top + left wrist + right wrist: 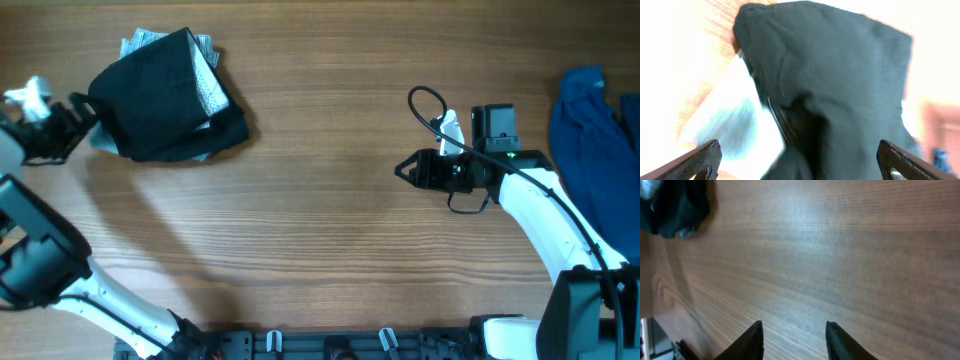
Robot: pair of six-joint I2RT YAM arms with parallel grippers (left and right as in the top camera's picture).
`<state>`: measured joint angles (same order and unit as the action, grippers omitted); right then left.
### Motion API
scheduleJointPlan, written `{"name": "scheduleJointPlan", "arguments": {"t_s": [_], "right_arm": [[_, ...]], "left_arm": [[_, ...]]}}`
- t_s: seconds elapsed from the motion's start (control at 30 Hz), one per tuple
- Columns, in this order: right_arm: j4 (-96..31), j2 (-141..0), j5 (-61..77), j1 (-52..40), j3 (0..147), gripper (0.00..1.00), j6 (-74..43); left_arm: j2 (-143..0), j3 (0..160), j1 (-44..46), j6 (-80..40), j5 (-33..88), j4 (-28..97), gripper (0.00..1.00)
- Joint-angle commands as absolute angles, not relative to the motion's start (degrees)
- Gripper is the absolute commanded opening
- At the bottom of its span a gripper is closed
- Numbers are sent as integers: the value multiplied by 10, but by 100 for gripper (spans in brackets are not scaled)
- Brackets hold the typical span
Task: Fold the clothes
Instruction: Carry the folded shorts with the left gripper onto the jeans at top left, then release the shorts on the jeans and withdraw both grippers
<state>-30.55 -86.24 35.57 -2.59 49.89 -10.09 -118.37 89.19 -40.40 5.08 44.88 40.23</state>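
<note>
The black shorts lie folded in a heap at the far left of the wooden table, on top of the pale-blue denim shorts, whose edges stick out. My left gripper sits just left of this pile, open and empty. In the left wrist view the black fabric fills the frame between the spread fingers, with pale cloth at the left. The royal-blue garment lies at the right edge. My right gripper is open and empty over bare wood, right of centre.
A black cable loops above the right arm. The table's front edge carries black clamps. The pile's dark corner shows at the top left of the right wrist view.
</note>
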Motion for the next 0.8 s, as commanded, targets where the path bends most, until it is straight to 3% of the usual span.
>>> {"name": "scheduleJointPlan", "arguments": {"t_s": [0.0,0.1,0.3,0.43,0.53,0.77], "right_arm": [[-272,-841,361,-27,500,44,-104],[-255,-795,361,-27,509,51,-81],[-269,-631,361,-27,548,70,-66],[-271,-514,361,-27,552,98,-107],[-284,-441,361,-27,552,100,-107],[-305,-424,361,-27,552,100,-107]], "left_arm": [[-1069,937,-398,55,501,465,99],[-964,938,-348,95,486,540,99],[-774,938,-172,68,328,641,100],[-687,938,-31,1,137,689,100],[-644,938,82,-74,-2,736,100],[-642,938,128,-74,-13,778,100]]}}
